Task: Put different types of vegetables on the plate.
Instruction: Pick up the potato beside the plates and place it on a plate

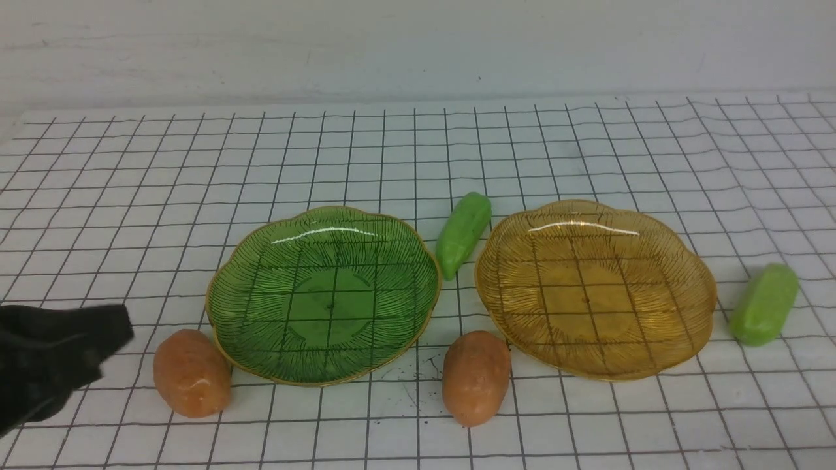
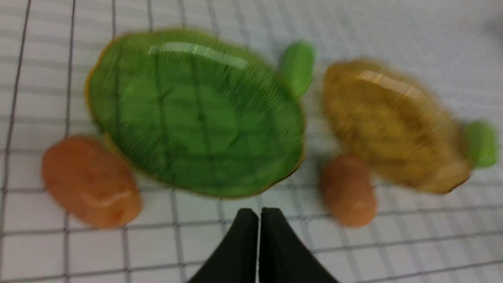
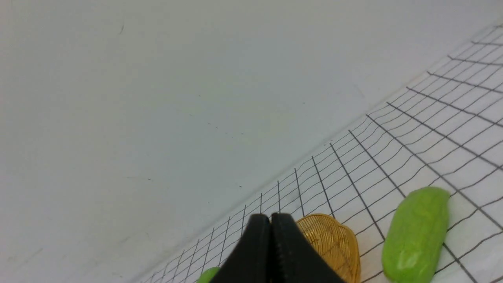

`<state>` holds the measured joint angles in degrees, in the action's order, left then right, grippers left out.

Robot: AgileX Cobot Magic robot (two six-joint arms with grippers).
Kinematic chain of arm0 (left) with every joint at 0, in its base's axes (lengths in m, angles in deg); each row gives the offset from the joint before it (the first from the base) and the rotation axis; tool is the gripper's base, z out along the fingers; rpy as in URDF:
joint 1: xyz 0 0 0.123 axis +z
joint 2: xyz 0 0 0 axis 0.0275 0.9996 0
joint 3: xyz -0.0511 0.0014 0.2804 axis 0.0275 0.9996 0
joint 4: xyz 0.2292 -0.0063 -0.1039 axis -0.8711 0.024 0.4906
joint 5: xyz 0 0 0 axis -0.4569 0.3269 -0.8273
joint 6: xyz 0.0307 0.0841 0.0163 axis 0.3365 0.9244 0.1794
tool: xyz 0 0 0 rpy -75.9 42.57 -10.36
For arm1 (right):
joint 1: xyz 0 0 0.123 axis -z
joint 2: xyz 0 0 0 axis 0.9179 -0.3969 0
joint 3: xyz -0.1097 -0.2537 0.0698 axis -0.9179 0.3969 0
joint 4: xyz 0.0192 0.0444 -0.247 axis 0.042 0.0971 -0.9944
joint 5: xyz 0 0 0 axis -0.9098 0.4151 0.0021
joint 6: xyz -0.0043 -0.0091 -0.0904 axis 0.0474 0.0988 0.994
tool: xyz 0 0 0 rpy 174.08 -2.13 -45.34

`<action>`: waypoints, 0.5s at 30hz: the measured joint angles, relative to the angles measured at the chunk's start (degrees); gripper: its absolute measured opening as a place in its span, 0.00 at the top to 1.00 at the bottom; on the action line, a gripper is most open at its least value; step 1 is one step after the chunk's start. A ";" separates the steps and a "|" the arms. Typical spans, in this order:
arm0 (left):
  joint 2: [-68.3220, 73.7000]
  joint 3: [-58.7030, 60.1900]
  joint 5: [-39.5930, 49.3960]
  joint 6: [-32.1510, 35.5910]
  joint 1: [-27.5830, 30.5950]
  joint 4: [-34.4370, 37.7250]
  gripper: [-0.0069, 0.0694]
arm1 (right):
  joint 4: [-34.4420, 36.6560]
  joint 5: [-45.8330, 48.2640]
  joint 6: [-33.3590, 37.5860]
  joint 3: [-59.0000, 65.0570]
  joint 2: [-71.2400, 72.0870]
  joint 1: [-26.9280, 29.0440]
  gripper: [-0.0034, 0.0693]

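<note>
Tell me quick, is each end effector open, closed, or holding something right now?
Left end effector: closed, holding nothing.
Right end effector: closed, holding nothing.

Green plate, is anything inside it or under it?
Nothing lies in the green plate; through its clear glass only the grid mat shows underneath. No part of its bowl is covered.

Holds the black left gripper well above the table at the near left, jaws pressed together, empty. Holds the black right gripper closed too, gripping nothing.
</note>
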<state>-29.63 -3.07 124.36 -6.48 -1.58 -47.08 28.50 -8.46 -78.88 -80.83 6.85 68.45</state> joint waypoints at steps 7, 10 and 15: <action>20.45 -3.61 -0.48 -5.20 1.62 -8.77 0.92 | 1.28 -0.39 1.50 0.00 0.00 0.00 0.97; 26.02 -4.49 -2.15 -6.91 2.54 -8.82 0.92 | 1.34 -0.56 1.61 0.00 0.00 0.00 0.97; 32.20 -4.92 -6.18 -7.69 2.85 -8.89 0.92 | 1.34 2.79 2.50 -0.73 0.00 -0.19 0.97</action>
<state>2.57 -7.99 118.18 -14.17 1.27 -55.97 29.84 -5.67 -76.37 -81.56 6.85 68.27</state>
